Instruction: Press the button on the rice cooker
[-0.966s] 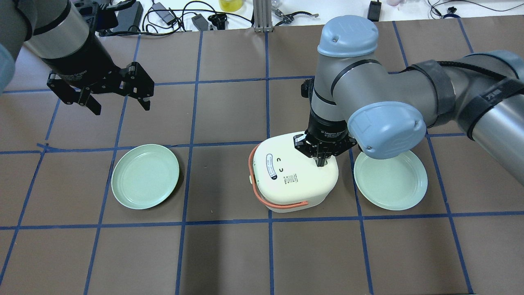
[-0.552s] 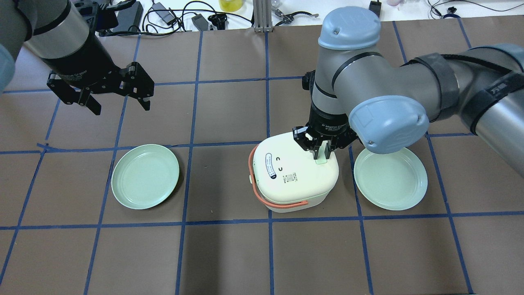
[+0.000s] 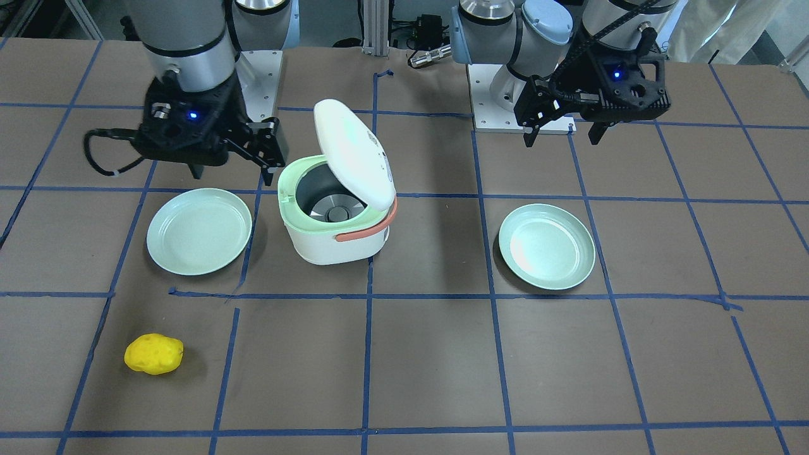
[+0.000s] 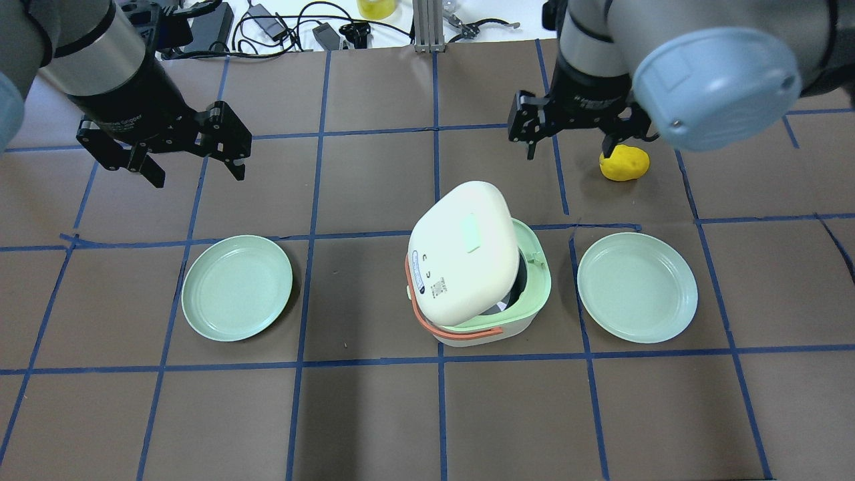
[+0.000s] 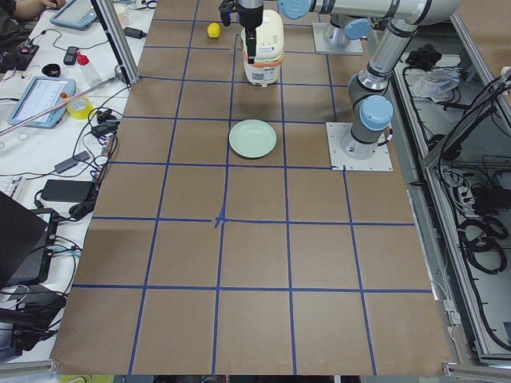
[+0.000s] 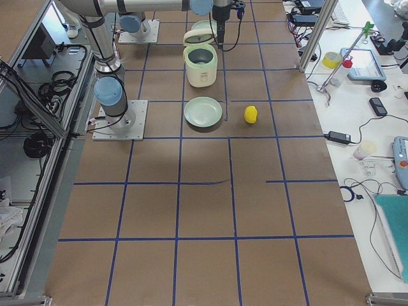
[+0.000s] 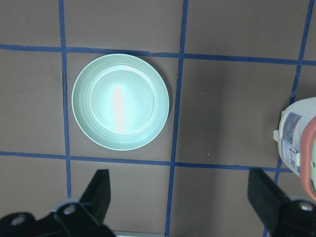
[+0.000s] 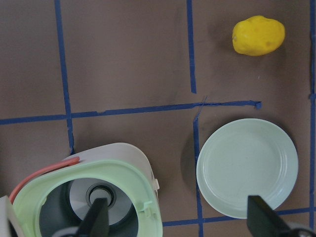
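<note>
The cream rice cooker (image 4: 538,280) with its orange handle stands mid-table, its lid (image 4: 464,247) swung up and open. A pale green button patch (image 4: 473,233) shows on the lid. In the front view the cooker (image 3: 328,243) shows its metal inner pot under the raised lid (image 3: 354,155). My right gripper (image 4: 568,150) is open and empty, above the table beyond the cooker and apart from it. In its wrist view the open cooker (image 8: 138,197) lies below. My left gripper (image 4: 199,175) is open and empty, far to the left.
A green plate (image 4: 237,287) lies left of the cooker and another (image 4: 638,287) right of it. A yellow potato-like lump (image 4: 624,164) lies beyond the right plate, close to my right gripper. Cables and tools line the far table edge.
My right gripper, which was shut with its tips down on the cooker lid's front, has risen, moved away beyond the cooker and opened. The lid has sprung open. The left arm has not moved.
</note>
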{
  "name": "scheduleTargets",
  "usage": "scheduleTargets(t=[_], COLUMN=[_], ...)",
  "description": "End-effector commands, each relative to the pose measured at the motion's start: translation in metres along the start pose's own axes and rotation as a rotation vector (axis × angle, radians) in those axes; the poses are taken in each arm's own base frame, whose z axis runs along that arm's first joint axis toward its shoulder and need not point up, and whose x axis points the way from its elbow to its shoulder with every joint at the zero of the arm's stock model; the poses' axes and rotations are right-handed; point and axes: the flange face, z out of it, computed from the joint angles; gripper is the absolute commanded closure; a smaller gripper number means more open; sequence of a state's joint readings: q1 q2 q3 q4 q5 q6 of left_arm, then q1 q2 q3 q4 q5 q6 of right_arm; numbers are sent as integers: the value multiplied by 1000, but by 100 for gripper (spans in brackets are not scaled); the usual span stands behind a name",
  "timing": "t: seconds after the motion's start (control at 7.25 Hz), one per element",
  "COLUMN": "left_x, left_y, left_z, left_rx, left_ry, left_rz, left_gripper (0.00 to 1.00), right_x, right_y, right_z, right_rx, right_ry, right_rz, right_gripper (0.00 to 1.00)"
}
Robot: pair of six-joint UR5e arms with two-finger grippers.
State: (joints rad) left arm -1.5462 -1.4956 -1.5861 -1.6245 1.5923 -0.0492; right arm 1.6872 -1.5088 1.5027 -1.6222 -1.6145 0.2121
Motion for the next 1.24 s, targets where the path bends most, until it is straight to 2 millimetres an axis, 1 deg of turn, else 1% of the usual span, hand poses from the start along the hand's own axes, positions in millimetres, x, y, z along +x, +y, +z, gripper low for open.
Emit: scheduleTargets(t=[0.0, 0.14, 0.28, 0.55, 0.69, 0.97, 1.1], left_x=[0, 0, 0, 0, 0, 0, 0], left_y=[0, 0, 0, 0, 0, 0, 0], left_z=[0, 0, 0, 0, 0, 0, 0], left_rx=[0, 0, 0, 0, 0, 0, 0], left_ry=[0, 0, 0, 0, 0, 0, 0], left_rz=[0, -1, -1, -1, 0, 0, 0], left_gripper=[0, 0, 0, 0, 0, 0, 0], right_x=[38, 45, 54, 52, 51, 50, 51], right_y=[-21, -25, -28, -29, -33, -30, -30], right_z=[-61, -70, -71, -68, -71, -53, -51], right_rx=[66, 83, 84, 94, 139, 104, 102], right_ry=[3, 2, 1, -9, -7, -4, -5], right_rz=[62, 75, 89, -15, -86, -99, -101], right_gripper=[0, 0, 0, 0, 0, 0, 0])
